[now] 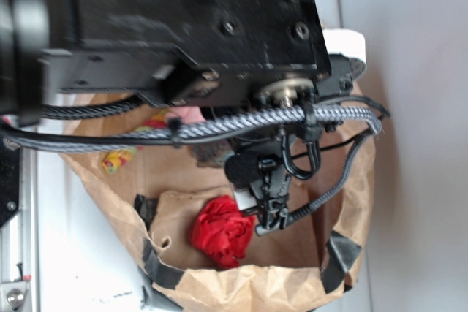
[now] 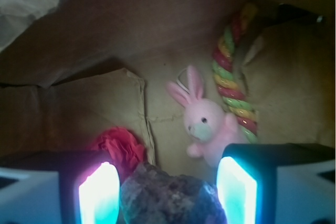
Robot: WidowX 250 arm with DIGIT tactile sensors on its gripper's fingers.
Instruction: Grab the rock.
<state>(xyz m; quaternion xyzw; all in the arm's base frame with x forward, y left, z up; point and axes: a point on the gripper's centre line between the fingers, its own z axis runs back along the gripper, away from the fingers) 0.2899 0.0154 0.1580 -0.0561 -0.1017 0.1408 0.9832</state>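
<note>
In the wrist view the rock (image 2: pixel 170 199) is seen sitting right between the two fingers (image 2: pixel 98 195) of the tool (image 2: pixel 168 195), at the near edge of the shot. The tool is spread fairly wide, with no clear gap left on either side of the rock. A crumpled red cloth (image 2: pixel 119 145) is tucked just behind the rock on the left, the pink bunny (image 2: pixel 207 121) is found further back, and a striped rope (image 2: pixel 233 85) runs beside it. Everything is held inside a brown paper bag (image 1: pixel 241 286).
</note>
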